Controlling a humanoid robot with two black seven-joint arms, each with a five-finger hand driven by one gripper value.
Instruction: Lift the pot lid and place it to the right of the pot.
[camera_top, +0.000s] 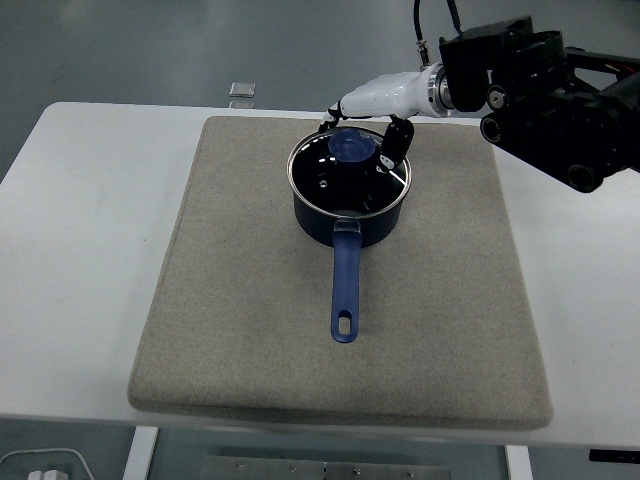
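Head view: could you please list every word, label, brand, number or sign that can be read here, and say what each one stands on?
None can be read.
The pot, its lid, the grey mat and the right hand show no print.
The small object at the table's far edge is too small to read.
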